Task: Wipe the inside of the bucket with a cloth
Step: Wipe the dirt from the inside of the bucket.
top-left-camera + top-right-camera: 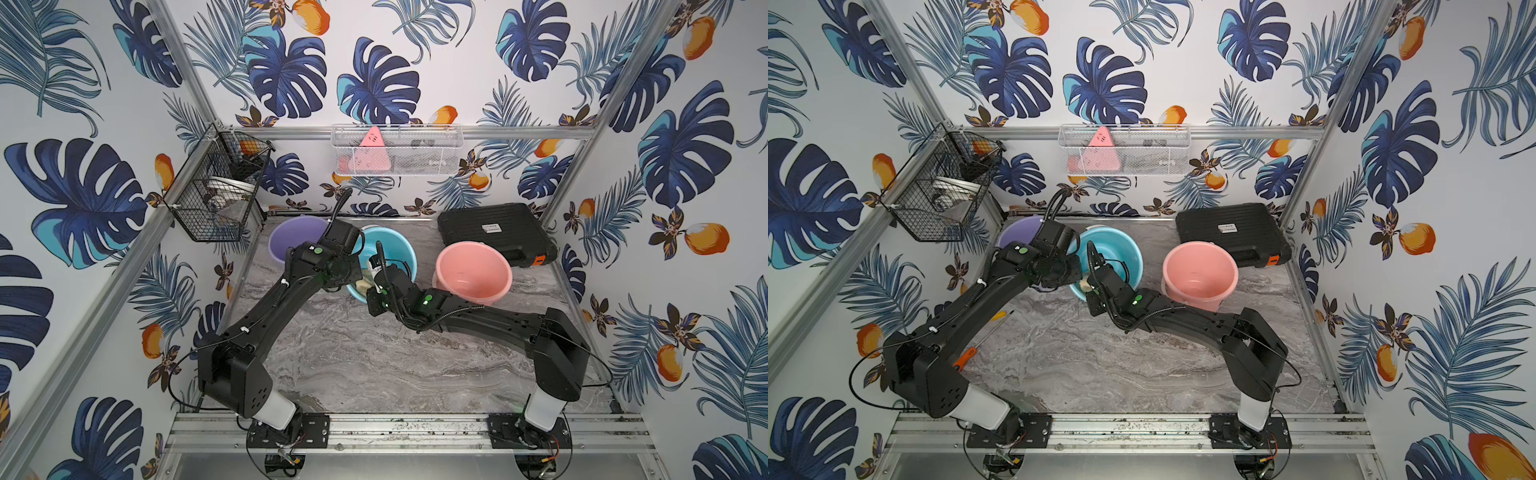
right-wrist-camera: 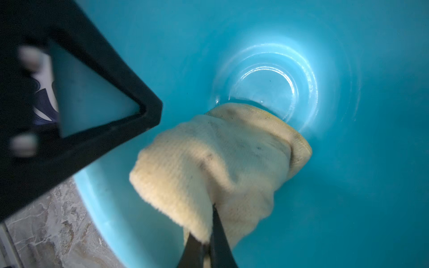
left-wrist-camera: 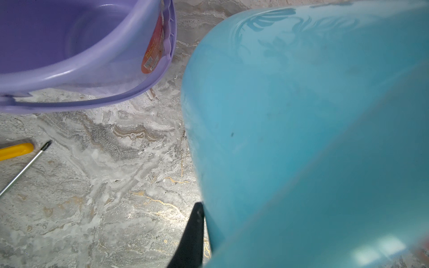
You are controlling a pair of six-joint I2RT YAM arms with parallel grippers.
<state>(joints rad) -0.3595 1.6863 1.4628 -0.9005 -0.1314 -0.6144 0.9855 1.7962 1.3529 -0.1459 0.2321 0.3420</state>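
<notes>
The blue bucket [image 1: 405,249] [image 1: 1127,249] stands tipped, its mouth turned toward the arms. My left gripper [image 3: 204,214] is shut on its rim. One black finger [image 3: 196,222] lies against the outer wall [image 3: 301,139], and the inner one shows as a black triangular frame [image 2: 104,116]. My right gripper [image 2: 204,222] reaches inside the bucket [image 2: 348,162] and is shut on the cloth [image 2: 220,157]. This pale yellow, faintly stained rag is bunched against the lower inner wall, close to the shiny bottom [image 2: 267,88]. A scrap of cloth [image 1: 362,285] also shows at the rim from above.
A purple bucket [image 1: 291,237] [image 3: 69,46] stands just left of the blue one, a pink bucket [image 1: 473,270] to its right. A black case [image 1: 494,232] lies at the back right. Two screwdrivers [image 3: 16,150] [image 1: 967,355] lie on the marble table [image 1: 353,365] under the left arm.
</notes>
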